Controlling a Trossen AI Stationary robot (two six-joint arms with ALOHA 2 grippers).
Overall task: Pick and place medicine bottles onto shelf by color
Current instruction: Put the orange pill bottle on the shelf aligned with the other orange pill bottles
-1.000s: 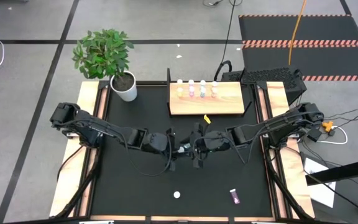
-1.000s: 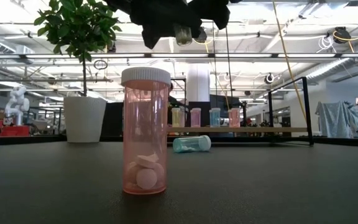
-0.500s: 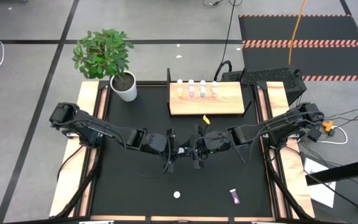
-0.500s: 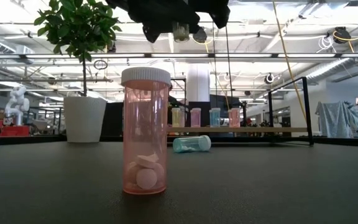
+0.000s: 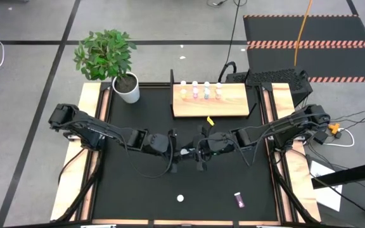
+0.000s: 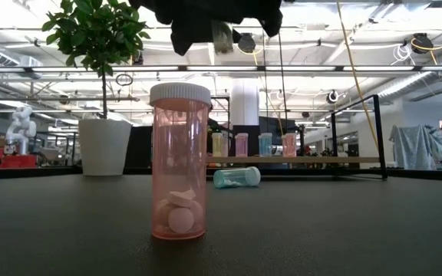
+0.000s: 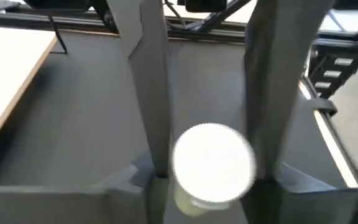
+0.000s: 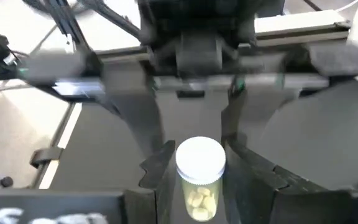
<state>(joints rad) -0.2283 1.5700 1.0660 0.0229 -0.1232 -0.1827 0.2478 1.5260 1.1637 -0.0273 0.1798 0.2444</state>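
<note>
Black mat (image 5: 138, 190) covers the table, and both arms meet in its middle. Between the left gripper (image 5: 177, 154) and right gripper (image 5: 197, 154) sits a yellow bottle (image 8: 199, 174) with a white cap. Both grippers seem to squeeze it, one from each side. Four bottles (image 5: 201, 90) stand on the shelf (image 5: 233, 104). No writing can be read.

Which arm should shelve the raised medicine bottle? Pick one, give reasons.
Right, probably: left gripper and right gripper meet at the medicine bottle, yet the shelf sits slightly rightward.
</note>
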